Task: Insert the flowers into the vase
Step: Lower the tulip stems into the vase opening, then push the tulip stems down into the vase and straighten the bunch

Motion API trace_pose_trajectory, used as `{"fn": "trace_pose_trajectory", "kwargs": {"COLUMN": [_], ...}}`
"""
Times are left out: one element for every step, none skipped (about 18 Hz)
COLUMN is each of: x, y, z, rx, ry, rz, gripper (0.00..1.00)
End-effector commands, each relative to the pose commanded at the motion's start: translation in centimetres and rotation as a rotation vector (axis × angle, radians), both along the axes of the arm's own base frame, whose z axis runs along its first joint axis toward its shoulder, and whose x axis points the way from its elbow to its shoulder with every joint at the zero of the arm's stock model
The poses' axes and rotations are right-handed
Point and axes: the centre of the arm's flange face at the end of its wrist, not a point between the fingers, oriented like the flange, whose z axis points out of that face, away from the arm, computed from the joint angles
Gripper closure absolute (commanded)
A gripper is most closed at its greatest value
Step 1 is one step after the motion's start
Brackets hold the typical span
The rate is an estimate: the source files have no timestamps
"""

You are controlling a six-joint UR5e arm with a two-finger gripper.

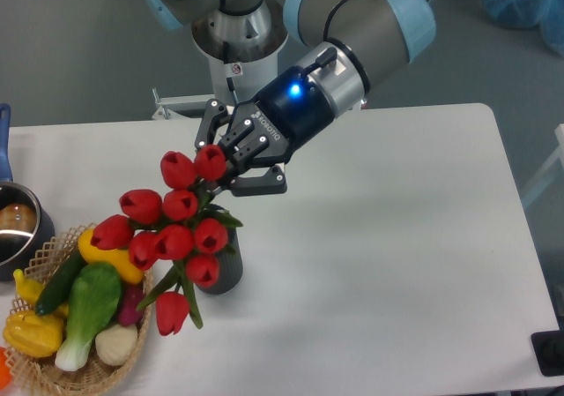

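My gripper (pixel 227 160) is shut on the flowers (pixel 179 205), a bunch of red tulip buds with green stems and leaves. It holds them near the top buds, and the bunch hangs tilted down and to the left. The lowest bud hangs above the table beside the basket. The vase (pixel 227 270), a dark grey cylinder, stands on the white table just below the gripper. Its left side and mouth are largely hidden behind the buds. I cannot tell whether any stem is inside the vase.
A wicker basket (pixel 139 301) of colourful vegetables sits at the front left, below the bunch's left buds. A metal pot with a blue handle (pixel 11 230) stands at the far left edge. The robot base (pixel 231 39) rises behind the table.
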Motion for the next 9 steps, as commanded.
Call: {"fn": "trace_pose_trajectory", "kwargs": {"x": [0.0,-0.2,0.0,0.5,0.8,0.9,1.0,1.0,1.0], "y": [0.4,0.8,1.2,1.6,1.8,1.9,1.9,1.9,1.8], "z": [-0.3,-0.4,-0.5,-0.7,-0.8,-1.0,-1.1,-1.0,-1.2], "rx": [-0.001,-0.002,0.000,0.000,-0.001,-0.003,-0.005,-0.004,-0.006], "ry": [-0.001,-0.002,0.000,0.000,-0.001,-0.004,-0.004,-0.003,-0.003], "rz": [-0.006,-0.009,-0.017,-0.028,-0.032,-0.036,-0.035,-0.035,-0.035], "gripper": [1.00,1.00,1.00,1.00,1.00,1.00,1.00,1.00,1.00]}}
